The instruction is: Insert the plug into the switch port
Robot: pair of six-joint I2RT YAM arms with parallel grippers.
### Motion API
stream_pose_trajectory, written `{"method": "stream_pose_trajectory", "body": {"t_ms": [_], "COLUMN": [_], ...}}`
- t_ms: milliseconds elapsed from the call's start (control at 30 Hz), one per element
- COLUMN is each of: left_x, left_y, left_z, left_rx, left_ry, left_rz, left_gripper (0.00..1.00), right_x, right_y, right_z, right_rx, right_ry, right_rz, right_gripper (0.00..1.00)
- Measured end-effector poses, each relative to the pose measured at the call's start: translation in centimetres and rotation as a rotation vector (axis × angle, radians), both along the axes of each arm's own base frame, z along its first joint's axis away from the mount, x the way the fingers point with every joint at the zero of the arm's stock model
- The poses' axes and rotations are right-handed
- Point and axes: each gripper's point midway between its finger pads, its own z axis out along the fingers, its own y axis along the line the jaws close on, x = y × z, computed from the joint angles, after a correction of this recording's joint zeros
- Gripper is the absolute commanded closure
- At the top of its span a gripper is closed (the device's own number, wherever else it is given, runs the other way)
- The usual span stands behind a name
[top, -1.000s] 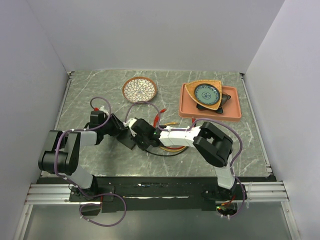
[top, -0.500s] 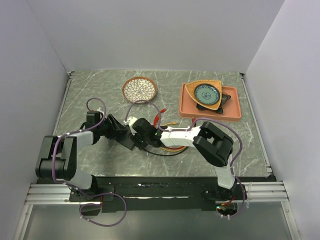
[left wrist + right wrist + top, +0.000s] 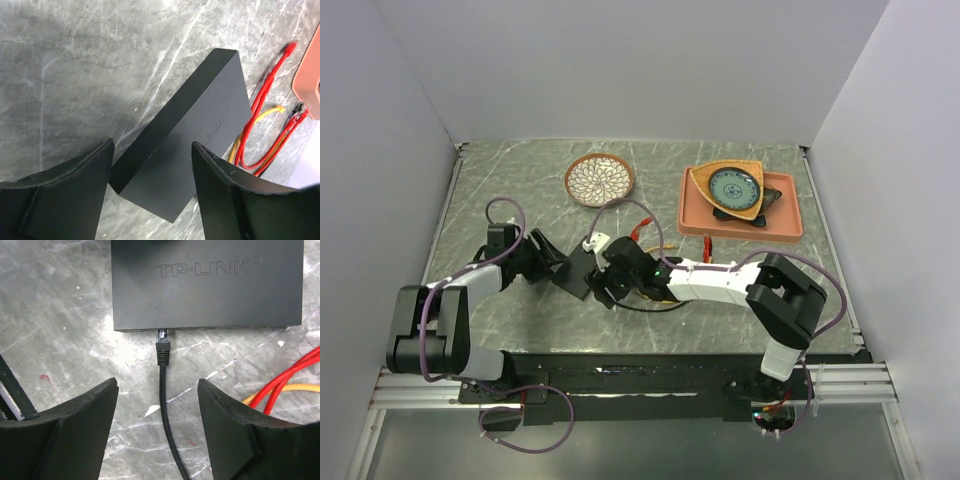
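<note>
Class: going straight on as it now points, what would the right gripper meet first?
The right gripper would probably meet the black plug seated in the switch; depth is unclear, so its open jaws may straddle it.

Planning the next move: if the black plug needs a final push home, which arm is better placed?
Right, probably. The open right claw straddles the thin black cable behind the black plastic plug, facing the port edge of the flat matte-black switch box. The open left claw faces its plain corner.

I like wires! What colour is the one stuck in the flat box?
The thin cable is black; the right wrist view shows it best.
</note>
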Motion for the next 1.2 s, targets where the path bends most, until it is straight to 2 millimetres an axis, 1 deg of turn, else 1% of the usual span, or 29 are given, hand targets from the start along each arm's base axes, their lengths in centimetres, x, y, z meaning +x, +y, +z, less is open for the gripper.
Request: {"method": "stream_pose_trajectory", "body": {"t_ms": [33, 67, 133, 167, 200, 267, 333, 367, 467, 500, 600, 700, 767, 900, 967, 1200], "left_x": [0.0, -0.1, -0.2, -0.2, -0.2, -0.3, -0.2, -0.2, 0.0, 0.0, -0.1, -0.5, -0.8, -1.1, -1.1, -1.3], "left_y": [0.0, 0.1, 0.2, 0.2, 0.2, 0.3, 0.4, 0.4, 0.6, 0.6, 0.6, 0.6, 0.7, 0.7, 0.7, 0.7], "left_z": [0.0, 0.0, 0.2, 0.4, 0.8, 1.8, 3.1, 3.8, 6.1, 7.2, 9.5, 11.6, 12.8, 14.2, 14.5, 14.4], "left_rx": [0.005, 0.010, 0.017, 0.020, 0.024, 0.030, 0.036, 0.038, 0.045, 0.046, 0.051, 0.053, 0.053, 0.052, 0.052, 0.052], "left_ry": [-0.001, -0.002, -0.005, -0.013, -0.024, -0.053, -0.095, -0.119, -0.199, -0.235, -0.317, -0.386, -0.427, -0.464, -0.473, -0.463], "left_rz": [-0.003, -0.005, -0.006, -0.008, -0.010, -0.015, -0.014, -0.012, -0.005, -0.005, -0.007, -0.007, -0.007, -0.006, -0.006, -0.006], "left_gripper": [0.31, 0.30, 0.30, 0.26, 0.25, 0.19, 0.15, 0.10, 0.03, 0.02, 0.01, 0.00, 0.00, 0.01, 0.01, 0.01], "right_x": [0.0, -0.1, -0.3, -0.2, -0.3, -0.5, -0.5, -0.3, 0.5, 0.9, 1.8, 2.3, 2.4, 2.2, 2.2, 3.2], "right_y": [-0.1, -0.2, -0.8, -1.0, -1.4, -2.4, -3.1, -3.3, -3.6, -3.9, -4.4, -4.8, -4.9, -4.9, -5.0, -5.8], "right_z": [0.0, -0.1, -0.6, -0.8, -1.0, -1.0, -0.4, 0.2, 2.3, 3.3, 5.2, 6.6, 6.9, 6.6, 6.6, 6.4], "right_rx": [0.001, 0.000, -0.007, -0.010, -0.013, -0.016, -0.006, 0.006, 0.052, 0.074, 0.118, 0.150, 0.159, 0.158, 0.158, 0.149], "right_ry": [0.001, 0.003, 0.012, 0.016, 0.019, 0.024, 0.017, 0.011, -0.016, -0.028, -0.049, -0.064, -0.064, -0.055, -0.049, -0.060], "right_rz": [-0.001, -0.001, -0.005, -0.010, -0.015, -0.028, -0.039, -0.047, -0.072, -0.085, -0.114, -0.135, -0.139, -0.144, -0.150, -0.232], "right_gripper": [0.22, 0.17, 0.11, 0.06, 0.01, 0.01, 0.01, 0.01, 0.01, 0.01, 0.01, 0.01, 0.01, 0.02, 0.03, 0.05]}}
